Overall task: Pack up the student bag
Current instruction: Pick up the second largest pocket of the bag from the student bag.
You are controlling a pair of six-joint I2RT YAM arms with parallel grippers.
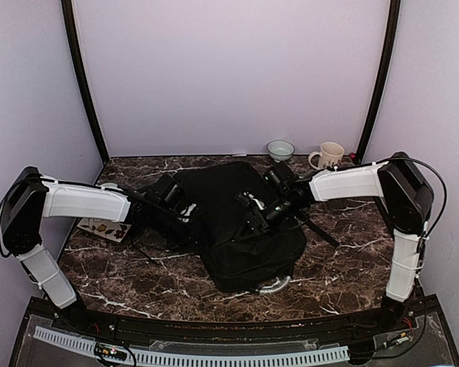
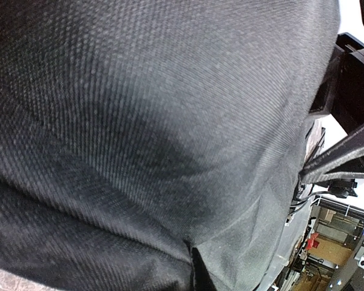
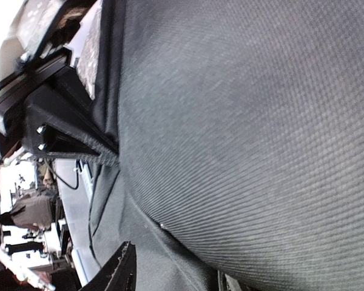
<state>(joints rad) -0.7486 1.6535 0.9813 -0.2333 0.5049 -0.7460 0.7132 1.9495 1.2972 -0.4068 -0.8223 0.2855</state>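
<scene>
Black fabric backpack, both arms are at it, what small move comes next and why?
Probably ease the right gripper back slightly to look for a zipper. Both wrist views are mostly the weave of the black fabric backpack, no opening is visible, and the left gripper sits close at its other side.

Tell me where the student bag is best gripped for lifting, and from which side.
Probably the silvery-grey loop handle, coming from the near side: it curls out clear of the near edge of the student bag, thin enough to pinch.
</scene>
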